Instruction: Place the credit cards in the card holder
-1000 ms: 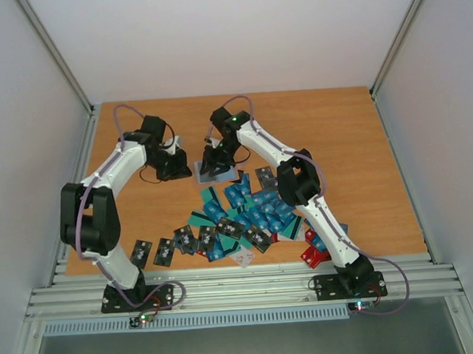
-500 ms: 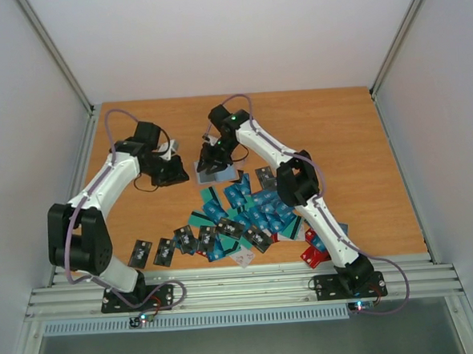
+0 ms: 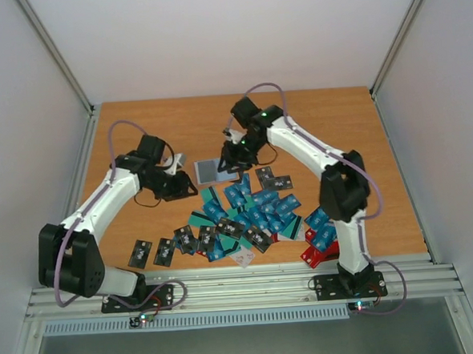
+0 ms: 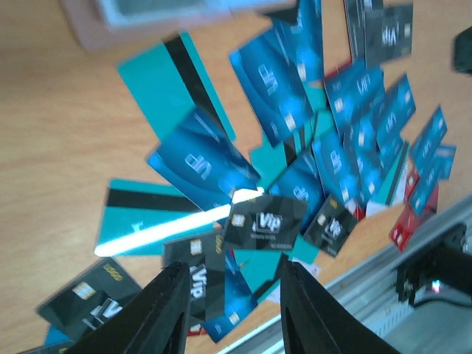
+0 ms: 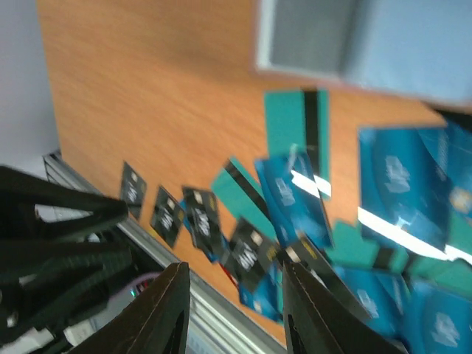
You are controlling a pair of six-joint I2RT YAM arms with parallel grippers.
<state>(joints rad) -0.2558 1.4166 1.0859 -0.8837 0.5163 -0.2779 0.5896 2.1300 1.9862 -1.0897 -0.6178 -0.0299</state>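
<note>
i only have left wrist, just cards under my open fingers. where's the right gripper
Observer: In the top view the right gripper is by the far right corner of the card holder, beyond the heap of credit cards.
Operator: is it carrying a card
Observer: No. Its own wrist view shows the fingers apart with nothing between them.
Operator: where's the holder from my gripper
Observer: The top view puts the left gripper just left of the card holder, which lies flat on the table.
</note>
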